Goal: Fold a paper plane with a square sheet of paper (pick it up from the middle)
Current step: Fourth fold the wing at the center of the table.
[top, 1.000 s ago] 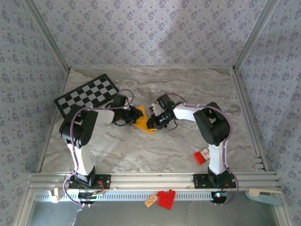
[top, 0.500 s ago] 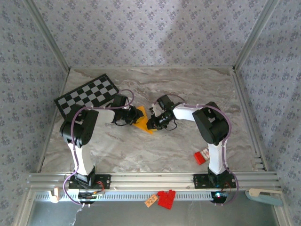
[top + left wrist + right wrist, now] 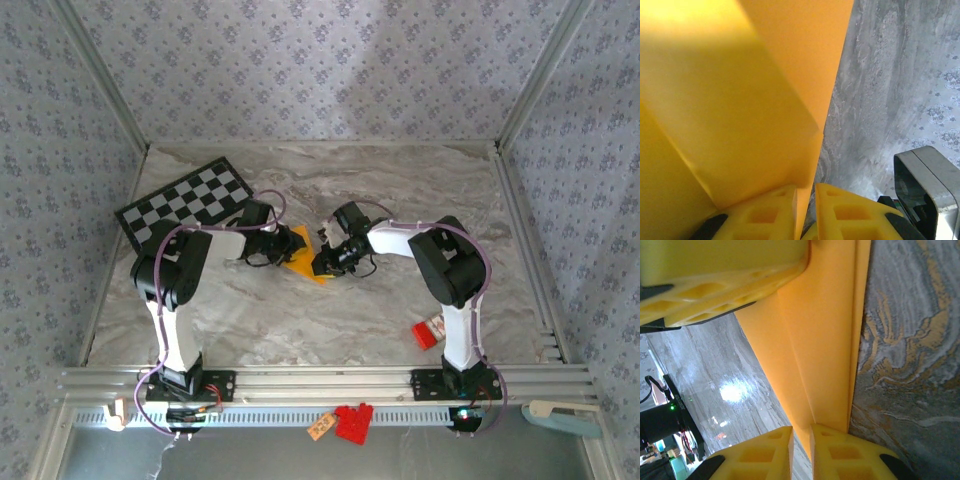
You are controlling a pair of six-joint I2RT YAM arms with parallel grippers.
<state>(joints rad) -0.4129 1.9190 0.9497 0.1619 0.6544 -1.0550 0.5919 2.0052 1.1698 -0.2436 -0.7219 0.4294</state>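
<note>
The square sheet of paper [image 3: 306,262] is orange-yellow, folded into creased layers, and held just above the marble table [image 3: 400,190] between both arms. My left gripper [image 3: 289,243] is shut on its left edge. In the left wrist view the paper [image 3: 740,100] is close to the camera and a layer runs between the gripper [image 3: 805,212] fingers. My right gripper [image 3: 322,260] is shut on the opposite edge. In the right wrist view the paper [image 3: 820,335] runs down into the gripper [image 3: 801,452]. I cannot tell if it has a paper plane's pointed shape.
A black-and-white checkered board [image 3: 185,202] lies at the back left, just behind the left arm. A small red block [image 3: 428,333] sits by the right arm's base. Patterned walls close in the table on three sides. The left gripper's finger [image 3: 725,285] hangs near the right wrist camera.
The left arm's elbow has shifted very slightly to the right. Both grippers still hold the paper in the same place.
</note>
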